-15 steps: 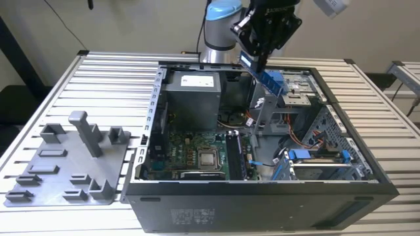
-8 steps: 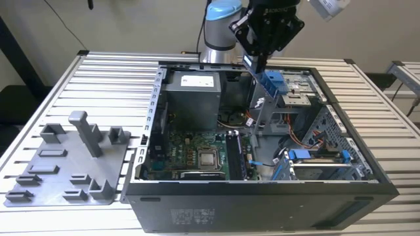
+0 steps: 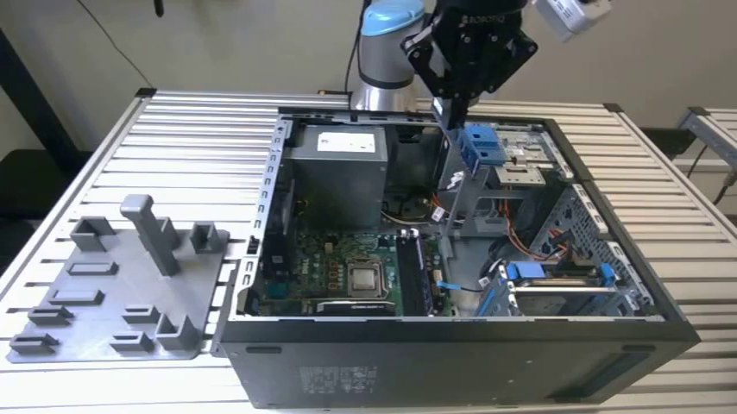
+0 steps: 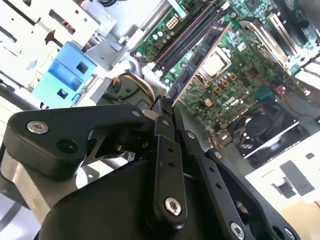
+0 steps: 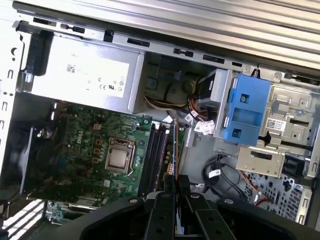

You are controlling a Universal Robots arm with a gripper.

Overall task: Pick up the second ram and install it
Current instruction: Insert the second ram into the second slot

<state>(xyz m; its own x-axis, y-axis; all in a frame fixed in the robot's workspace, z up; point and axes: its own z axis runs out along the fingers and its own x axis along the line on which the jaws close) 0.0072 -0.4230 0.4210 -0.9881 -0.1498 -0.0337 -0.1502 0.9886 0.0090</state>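
The fingers (image 4: 161, 119) are clamped on one end of the second ram (image 4: 200, 57), their black metal links pinching the board's flat faces. The ram is a long, thin, dark blue strip with flat black chips in a row and a reddish edge. In the exterior view it hangs straight down, edge-on, from twelve o'clock over the open case (image 3: 461, 366), and its free end reaches inside.

That end is still well above the black memory slots (image 5: 157, 150), long narrow channels lying parallel to the stick. It does not touch them. Seen in the exterior view, the boxy grey power supply (image 5: 85, 75) stands at nine o'clock of the ram and the blue plastic drive caddy (image 5: 245, 112) just beside it at three o'clock, with a wide space between the stick and the power supply. Loose cables crowd the floor under the caddy.

The green motherboard (image 5: 85, 150) lies flat, with the square, shiny processor socket (image 5: 119, 157) just beside the slots. The case's dark sheet-metal walls rim it on all sides, with the top open.

At nine o'clock of the case, well apart, a grey plastic fixture tray (image 3: 116, 289) with upright posts rests on the slatted metal surface (image 3: 196, 147).
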